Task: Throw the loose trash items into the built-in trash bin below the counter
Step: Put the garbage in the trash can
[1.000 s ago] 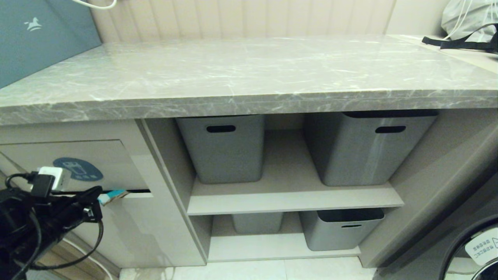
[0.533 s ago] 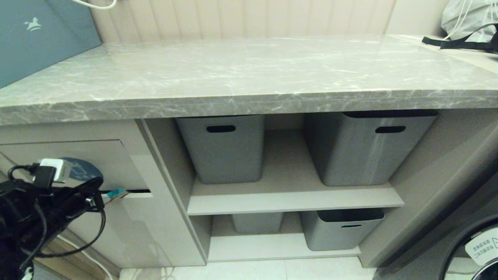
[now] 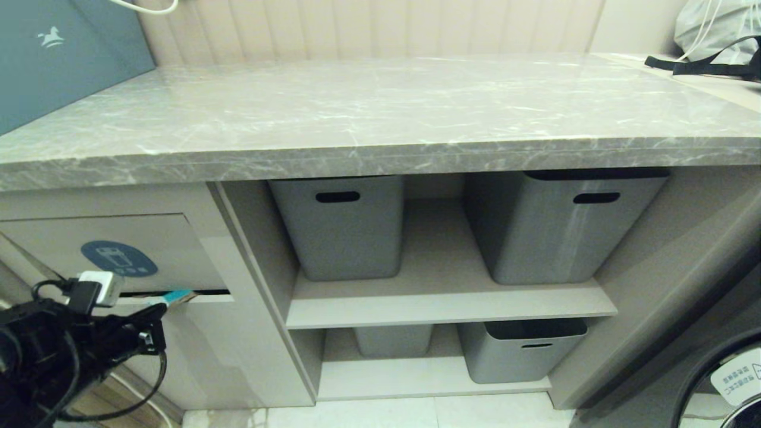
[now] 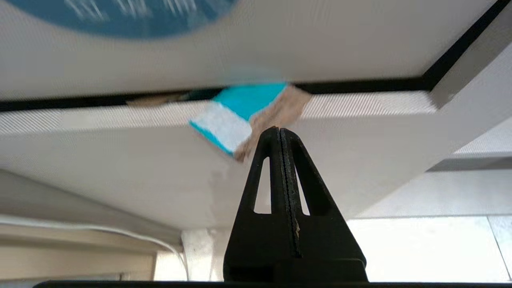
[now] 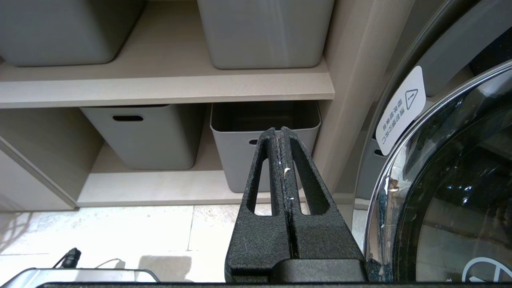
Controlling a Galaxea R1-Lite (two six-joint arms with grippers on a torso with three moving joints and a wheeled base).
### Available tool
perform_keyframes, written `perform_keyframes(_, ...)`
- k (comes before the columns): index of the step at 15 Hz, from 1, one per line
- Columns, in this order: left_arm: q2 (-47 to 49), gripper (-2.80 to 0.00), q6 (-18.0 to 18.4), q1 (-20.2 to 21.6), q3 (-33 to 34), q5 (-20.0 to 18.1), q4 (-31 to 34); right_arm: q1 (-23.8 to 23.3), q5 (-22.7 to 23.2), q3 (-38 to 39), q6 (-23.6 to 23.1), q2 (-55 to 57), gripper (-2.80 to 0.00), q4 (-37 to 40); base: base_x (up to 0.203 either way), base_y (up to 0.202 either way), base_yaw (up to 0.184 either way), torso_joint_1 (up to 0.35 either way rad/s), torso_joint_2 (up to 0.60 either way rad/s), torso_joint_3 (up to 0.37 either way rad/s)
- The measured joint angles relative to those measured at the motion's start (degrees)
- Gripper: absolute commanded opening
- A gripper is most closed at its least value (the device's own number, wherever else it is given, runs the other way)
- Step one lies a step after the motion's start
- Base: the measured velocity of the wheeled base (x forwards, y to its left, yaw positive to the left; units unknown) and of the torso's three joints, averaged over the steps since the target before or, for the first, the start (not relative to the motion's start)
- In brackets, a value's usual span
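Showing left gripper [image 4: 280, 132] closed, empty.

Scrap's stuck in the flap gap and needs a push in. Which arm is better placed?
Left. Its gripper, jaws shut, sits just below the scrap jutting from the flap. The right gripper is over by the tubs.

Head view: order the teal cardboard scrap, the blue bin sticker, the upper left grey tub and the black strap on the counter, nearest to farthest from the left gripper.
From the left gripper, shut and empty, low at the left:
1. Teal cardboard scrap, caught in the flap's slot just beyond the tips.
2. Blue bin sticker, above on the flap.
3. Upper left grey tub, on the shelf to the right.
4. Black strap, far right back of the counter.
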Motion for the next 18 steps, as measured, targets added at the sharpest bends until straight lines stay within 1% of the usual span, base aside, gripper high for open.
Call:
perform_keyframes(4, 3.2, -2.8, 0.0, 0.0, -2.4, -0.1, 0.0, 0.0, 0.0, 0.0, 0.0, 0.0, -2.8, 0.0, 0.0, 0.0, 0.0, 0.0, 0.0, 0.0)
perform_keyframes(10, 8.0, -2.8, -0.1, -0.2, -10.7, -0.2, 2.3, 0.0, 0.0, 0.0, 0.0, 0.0, -2.8, 0.0, 0.0, 0.0, 0.0, 0.0, 0.0, 0.0)
perform_keyframes(14, 9.0, -2.8, -0.1, -0.3, -12.1, -0.2, 2.4, 0.0, 0.0, 0.0, 0.0, 0.0, -2.8, 0.0, 0.0, 0.0, 0.0, 0.0, 0.0, 0.0)
perform_keyframes(18, 9.0, -2.8, -0.1, -0.4, -15.0, -0.2, 2.6, 0.0, 0.0, 0.0, 0.0, 0.0, -2.8, 0.0, 0.0, 0.0, 0.0, 0.0, 0.0, 0.0)
